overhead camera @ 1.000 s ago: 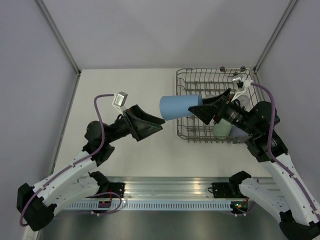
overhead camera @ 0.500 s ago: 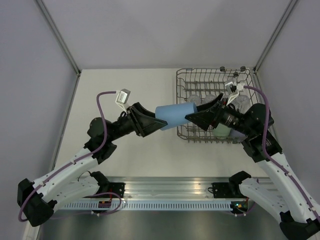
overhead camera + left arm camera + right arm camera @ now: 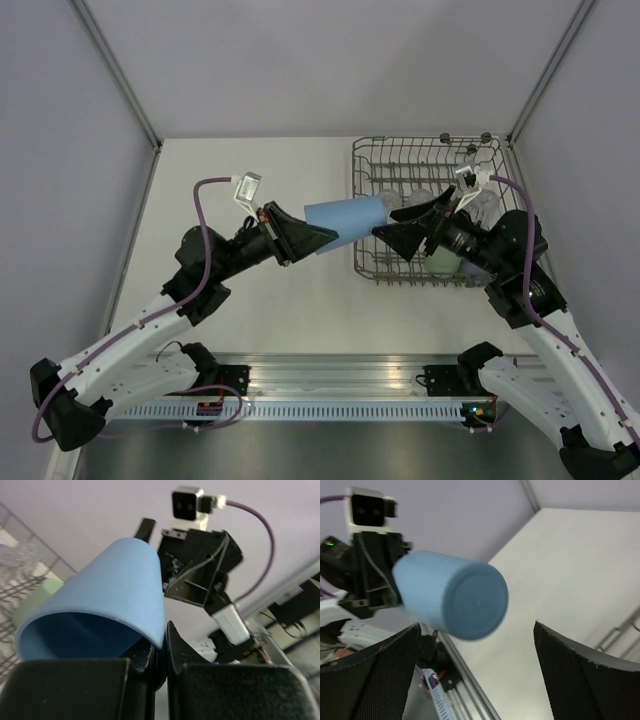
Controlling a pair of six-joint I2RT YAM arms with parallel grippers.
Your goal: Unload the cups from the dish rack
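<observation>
Bench (image 3: 250,180): pale off-white top, matte, rectangular. Back wall (image 3: 330,60): plain lilac-grey panel, meets bench along straight far edge. Left wall (image 3: 50,200) and right wall (image 3: 600,110): same lilac-grey, flank bench on both sides. Left strut (image 3: 115,70) and right strut (image 3: 548,65): grey metal, run down corner seams to bench's far corners. Silver rail (image 3: 340,372): lies along near edge of bench, ribbed lengthwise. Slotted strip (image 3: 330,410): pale, just in front of rail, parallel to it.
</observation>
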